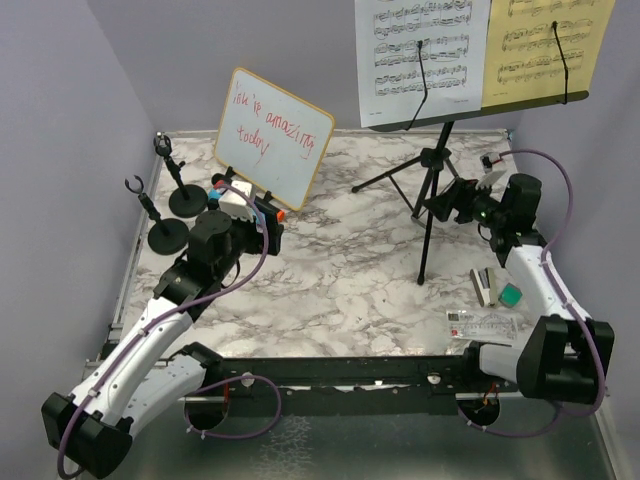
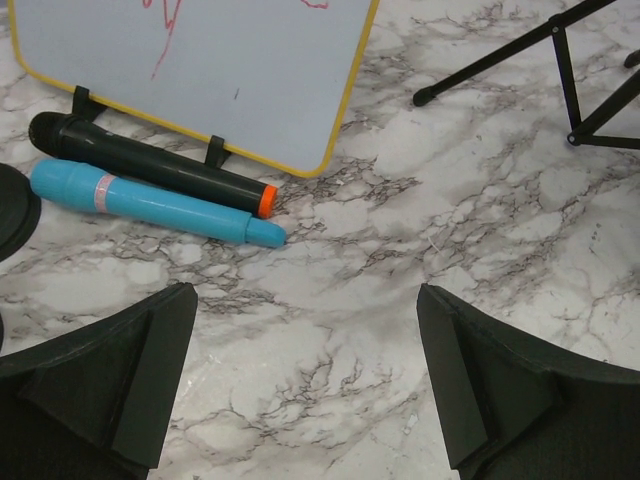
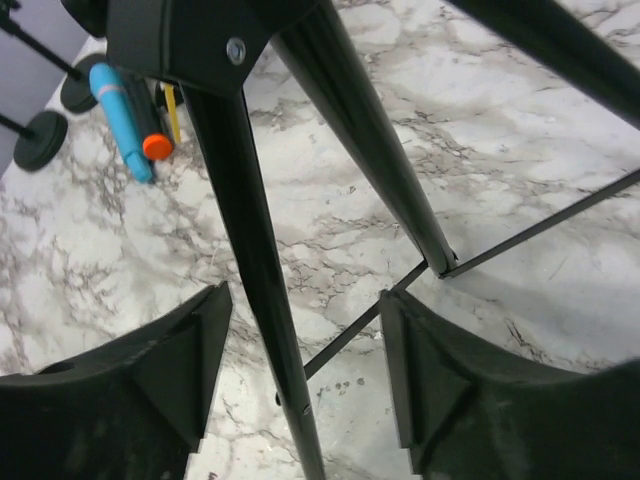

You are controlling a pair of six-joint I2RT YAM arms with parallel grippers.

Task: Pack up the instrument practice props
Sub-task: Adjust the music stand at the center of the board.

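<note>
Music stand (image 1: pixel 430 215) stands on the right of the marble table (image 1: pixel 340 280), with white sheet music (image 1: pixel 420 60) and yellow sheet music (image 1: pixel 545 50) on its desk.

Right gripper (image 3: pixel 300 300) is at the tripod, jaws parted on either side of one leg (image 3: pixel 255 250). No contact with either finger is apparent, though the close view makes this uncertain. Left gripper (image 2: pixel 305 300) is spread wide and empty, hovering over bare marble near the black microphone (image 2: pixel 150 165) and blue microphone (image 2: pixel 150 200), which lie side by side at the foot of the whiteboard (image 1: pixel 272 135).

Handling assessment: the stand looks rigid but top-heavy — thin smooth legs, a broad desk high up. A hold on the central pole near the leg hub seems sounder than one on a single leg, which could tip it. The sheets are light and limp and likely to slide.

Not verifiable: the desk's upper edge is cut off overhead, and the far tripod foot is obscured. The two mic holders (image 1: pixel 178 215) stand far left — their clips are too small to assess.
</note>
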